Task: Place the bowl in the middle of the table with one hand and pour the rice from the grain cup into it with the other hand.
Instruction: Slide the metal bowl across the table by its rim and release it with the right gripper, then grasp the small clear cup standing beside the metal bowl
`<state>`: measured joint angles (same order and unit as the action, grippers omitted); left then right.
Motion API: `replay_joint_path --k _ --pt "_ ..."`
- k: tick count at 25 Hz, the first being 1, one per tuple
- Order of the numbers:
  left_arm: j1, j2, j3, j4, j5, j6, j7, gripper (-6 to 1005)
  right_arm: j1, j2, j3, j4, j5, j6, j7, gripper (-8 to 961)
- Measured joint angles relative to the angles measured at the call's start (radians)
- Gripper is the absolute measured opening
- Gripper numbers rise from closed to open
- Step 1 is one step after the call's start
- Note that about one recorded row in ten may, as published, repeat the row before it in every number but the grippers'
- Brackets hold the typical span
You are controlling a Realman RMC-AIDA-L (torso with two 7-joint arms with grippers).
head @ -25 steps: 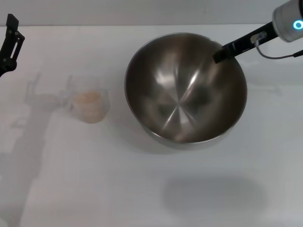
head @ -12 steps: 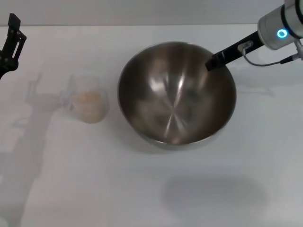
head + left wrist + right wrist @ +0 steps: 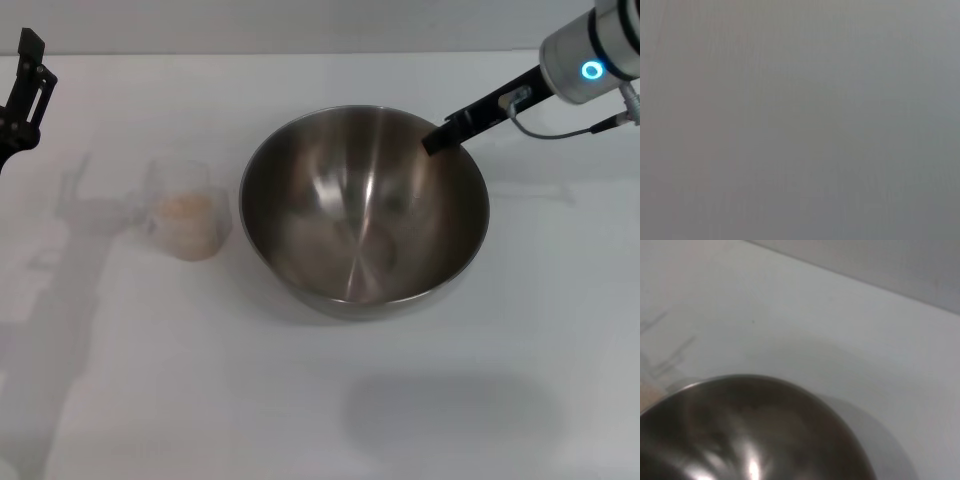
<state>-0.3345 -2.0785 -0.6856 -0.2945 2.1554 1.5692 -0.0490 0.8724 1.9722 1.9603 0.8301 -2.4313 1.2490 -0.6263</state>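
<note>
bare table (image 3: 200,380) lies open around the grain cup (image 3: 188,222), with the bowl (image 3: 364,212) just beside it.

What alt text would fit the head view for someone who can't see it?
A large steel bowl sits near the middle of a white table, with the right gripper at its far rim. A small clear cup holding rice stands apart on the bowl's left side. The left gripper waits at the far left edge.
</note>
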Motion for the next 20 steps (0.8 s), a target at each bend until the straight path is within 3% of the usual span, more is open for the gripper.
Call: replay_joint_path --k 8,10,12,14,16,17,18,20 --pt "0.000 0.000 0.000 -0.002 0.000 0.000 0.000 794 -0.132 0.004 0.000 0.269 0.000 0.010 0.017 410" --pt "0.000 0.000 0.000 -0.001 0.000 -0.002 0.000 794 -0.180 0.012 0.001 0.361 0.000 0.005 0.018 408" --pt "0.003 0.000 0.000 -0.001 0.000 -0.003 0.000 793 -0.258 0.033 0.006 0.493 -0.012 -0.027 0.005 406" --pt "0.005 0.000 0.000 -0.001 0.000 -0.003 0.000 793 -0.286 0.043 0.007 0.531 -0.021 -0.046 -0.006 415" --pt "0.008 0.000 0.000 -0.002 0.000 -0.004 0.000 792 -0.366 0.081 0.008 0.624 -0.035 -0.125 -0.047 425" --pt "0.009 0.000 0.000 -0.001 0.000 -0.005 0.000 792 -0.449 0.107 -0.011 0.689 -0.015 -0.237 -0.097 429" --pt "0.009 0.000 0.000 -0.001 0.000 -0.005 0.000 792 -0.449 0.107 -0.011 0.689 -0.015 -0.237 -0.097 434" --pt "0.009 0.000 0.000 -0.002 0.000 -0.006 0.000 791 -0.544 0.111 -0.071 0.723 0.061 -0.390 -0.139 443"
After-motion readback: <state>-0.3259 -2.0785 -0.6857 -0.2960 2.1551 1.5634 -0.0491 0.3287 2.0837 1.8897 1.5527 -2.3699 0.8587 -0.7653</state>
